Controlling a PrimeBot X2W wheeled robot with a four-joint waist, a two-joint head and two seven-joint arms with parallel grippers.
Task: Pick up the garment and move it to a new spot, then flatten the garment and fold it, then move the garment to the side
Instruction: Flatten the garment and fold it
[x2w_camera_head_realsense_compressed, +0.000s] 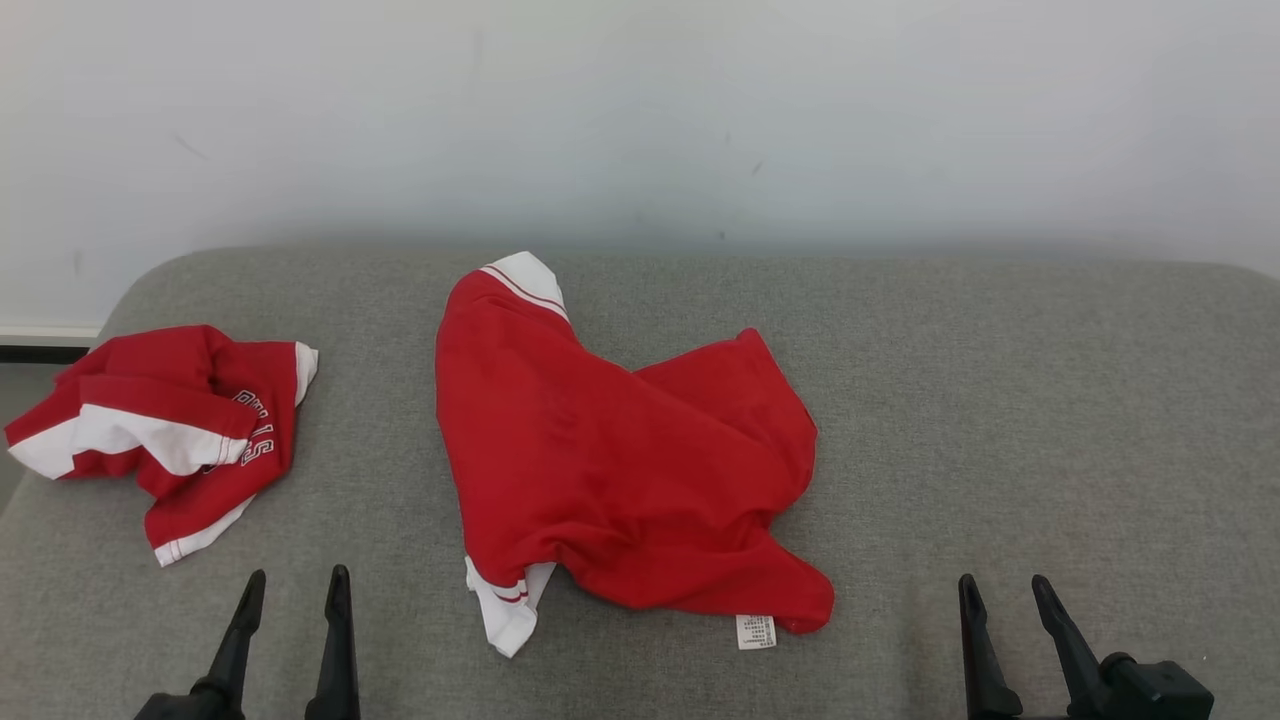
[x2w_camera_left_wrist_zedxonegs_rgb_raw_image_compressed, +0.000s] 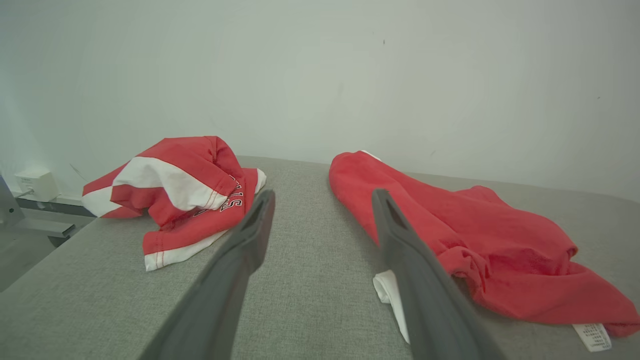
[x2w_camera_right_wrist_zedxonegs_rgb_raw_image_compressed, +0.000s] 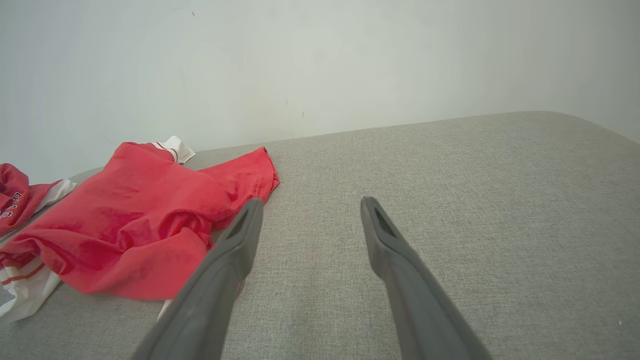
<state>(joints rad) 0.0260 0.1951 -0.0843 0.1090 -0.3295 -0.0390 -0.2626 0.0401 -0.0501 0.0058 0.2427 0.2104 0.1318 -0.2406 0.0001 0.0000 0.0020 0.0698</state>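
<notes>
The red shirt (x2w_camera_head_realsense_compressed: 620, 470) is lying crumpled near the middle of the grey table (x2w_camera_head_realsense_compressed: 1000, 400), spreading from close to the back edge down almost to the front. One white-trimmed sleeve (x2w_camera_head_realsense_compressed: 525, 278) is pointing toward the wall (x2w_camera_head_realsense_compressed: 640, 120), and another white cuff (x2w_camera_head_realsense_compressed: 505, 605) is sticking out at the shirt's near left corner. A white care label (x2w_camera_head_realsense_compressed: 756, 631) is showing at the near hem, and the right side of the cloth is bunching over itself in loose folds. A second red shirt (x2w_camera_head_realsense_compressed: 170, 430), with white bands and lettering, is sitting in a heap well to the left, apart from the first. It is resting right at the table's left edge and seems to be hanging partly over it. The left gripper (x2w_camera_head_realsense_compressed: 299, 573) is hovering low at the front, between the two shirts, with its fingers standing wide apart and holding nothing. The right gripper (x2w_camera_head_realsense_compressed: 1003, 580) is waiting at the front right, well clear of the cloth, also spread wide and holding nothing. To the right of the red shirt a broad stretch of grey surface is lying open up to the rounded back corner. The wall is running close behind the table's back edge.
</notes>
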